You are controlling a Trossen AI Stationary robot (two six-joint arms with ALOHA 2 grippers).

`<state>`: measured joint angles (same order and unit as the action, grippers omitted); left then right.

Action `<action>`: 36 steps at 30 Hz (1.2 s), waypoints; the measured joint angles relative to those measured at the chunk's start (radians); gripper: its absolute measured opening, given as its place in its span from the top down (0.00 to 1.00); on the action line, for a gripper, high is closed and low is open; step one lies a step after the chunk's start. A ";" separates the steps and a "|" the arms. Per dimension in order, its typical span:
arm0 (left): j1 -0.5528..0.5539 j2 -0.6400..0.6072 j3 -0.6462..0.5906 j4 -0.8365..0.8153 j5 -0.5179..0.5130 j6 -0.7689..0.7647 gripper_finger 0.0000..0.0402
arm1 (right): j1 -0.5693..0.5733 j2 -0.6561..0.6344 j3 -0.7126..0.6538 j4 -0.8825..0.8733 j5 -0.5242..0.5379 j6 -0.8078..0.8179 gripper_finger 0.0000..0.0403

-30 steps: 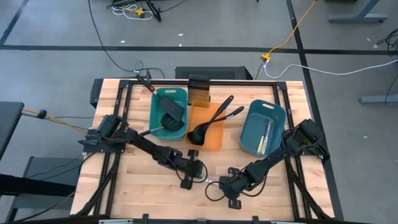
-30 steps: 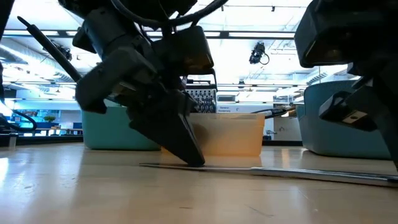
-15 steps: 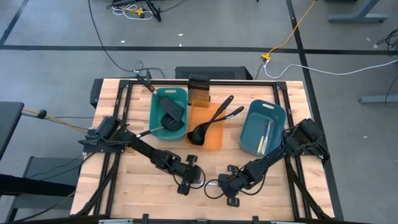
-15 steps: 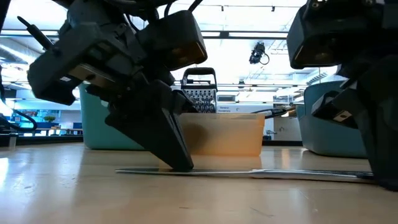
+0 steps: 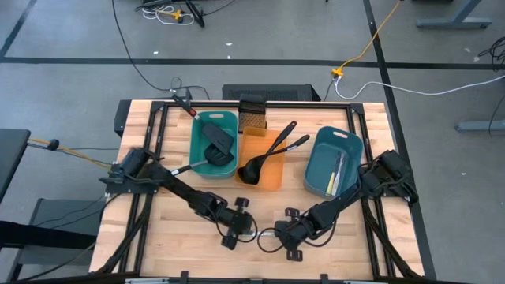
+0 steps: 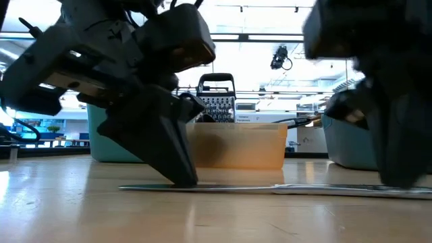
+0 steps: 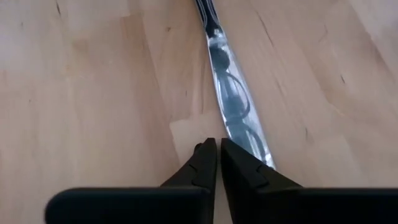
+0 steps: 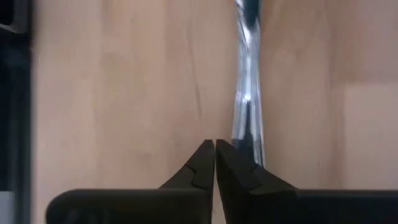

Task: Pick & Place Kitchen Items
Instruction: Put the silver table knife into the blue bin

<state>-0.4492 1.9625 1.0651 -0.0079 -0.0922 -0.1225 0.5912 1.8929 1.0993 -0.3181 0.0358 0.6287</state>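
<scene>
While spatulas (image 5: pixel 215 136) and ladles (image 5: pixel 264 158) sit in trays, one knife (image 6: pixel 270 190) lies beside both pressed-together pincers, left (image 7: pixel 216 163) and right (image 8: pixel 214 160), on the bench (image 5: pixel 173 229).

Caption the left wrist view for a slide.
Left gripper with fingers together, tips down on the wooden table beside a silvery knife.

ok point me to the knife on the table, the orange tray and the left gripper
knife (image 7: pixel 231 106): left wrist view, middle of the shiny blade lying flat on the wood
orange tray (image 5: pixel 271 178): high view, bare floor near its front edge
left gripper (image 7: pixel 218 163): left wrist view, between the two dark fingertips
</scene>
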 joint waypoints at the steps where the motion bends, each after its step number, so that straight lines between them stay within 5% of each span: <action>1: 0.000 -0.006 -0.002 -0.005 -0.003 0.006 0.92 | 0.003 -0.001 0.020 -0.011 0.002 -0.011 0.92; 11: -0.001 -0.073 0.000 -0.016 -0.004 0.031 0.93 | 0.018 -0.007 0.234 -0.464 0.124 0.004 0.71; 20: -0.001 -0.077 0.002 -0.015 -0.010 0.031 0.94 | -0.008 0.030 0.184 -0.407 0.124 0.018 0.38; 36: 0.000 -0.077 0.003 -0.014 -0.008 0.025 0.94 | 0.022 0.122 0.189 -0.375 0.089 0.056 0.44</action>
<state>-0.4492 1.8851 1.0679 -0.0216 -0.1001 -0.0978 0.6136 2.0151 1.2888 -0.6932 0.1248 0.6843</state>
